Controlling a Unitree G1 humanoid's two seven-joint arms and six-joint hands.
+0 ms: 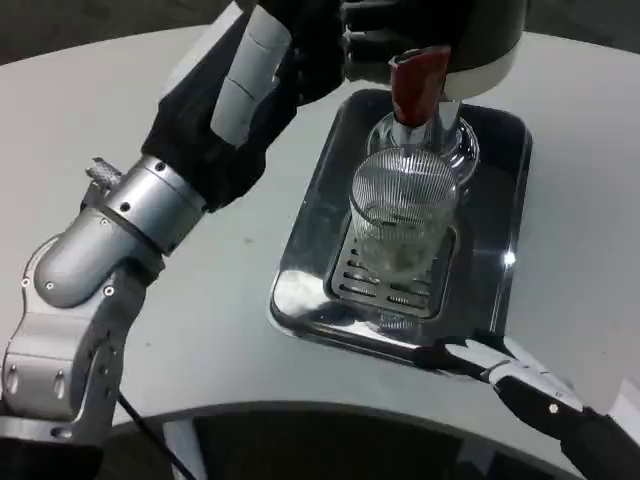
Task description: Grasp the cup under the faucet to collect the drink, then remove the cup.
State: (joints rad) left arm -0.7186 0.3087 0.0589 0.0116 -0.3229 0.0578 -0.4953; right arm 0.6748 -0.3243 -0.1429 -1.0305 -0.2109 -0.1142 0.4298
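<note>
While cup (403, 212) stands under faucet (418, 85), right hand (500, 365) hovers nearby, fingers spread, empty.

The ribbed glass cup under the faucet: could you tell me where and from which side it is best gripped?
Probably around its ribbed wall at mid-height, from the robot's right. The cup stands upright on the drip tray, the red faucet blocks its mouth, and the right hand waits nearest.

Ribbed cup (403, 205) under the red faucet lever (418, 85)

The clear cup stands upright on the slotted grate of the steel drip tray (500, 270). The left hand (300, 45) reaches the dispenser top; the right hand (510, 368) hovers near the tray's near edge.
</note>
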